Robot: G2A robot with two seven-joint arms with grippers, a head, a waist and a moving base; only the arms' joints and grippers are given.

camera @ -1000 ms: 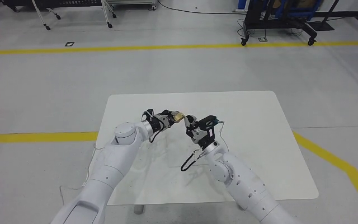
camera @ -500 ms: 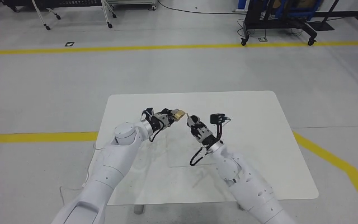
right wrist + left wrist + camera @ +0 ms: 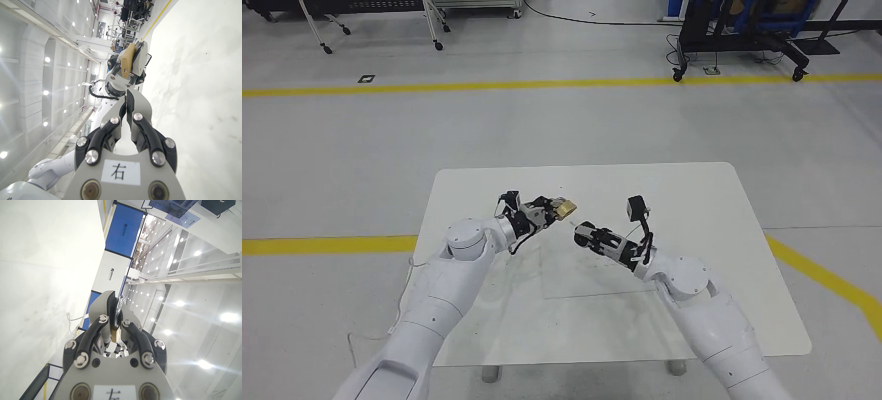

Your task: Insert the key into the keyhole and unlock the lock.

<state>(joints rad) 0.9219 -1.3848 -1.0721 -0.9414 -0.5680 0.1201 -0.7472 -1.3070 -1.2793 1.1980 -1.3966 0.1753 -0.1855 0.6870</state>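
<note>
Left claw clamps the brass lock — right claw, pinched on the key, sits just beside it.

Gold lock, white table

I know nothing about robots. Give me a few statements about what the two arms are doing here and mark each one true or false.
1. The left tool grips a brass padlock. True.
2. The padlock lies on the table. False: it is held up above the table in the left tool.
3. The right tool is shut on a key. True.
4. The key sits in the keyhole. False: its tip points at the padlock, but a gap shows between them.
</note>
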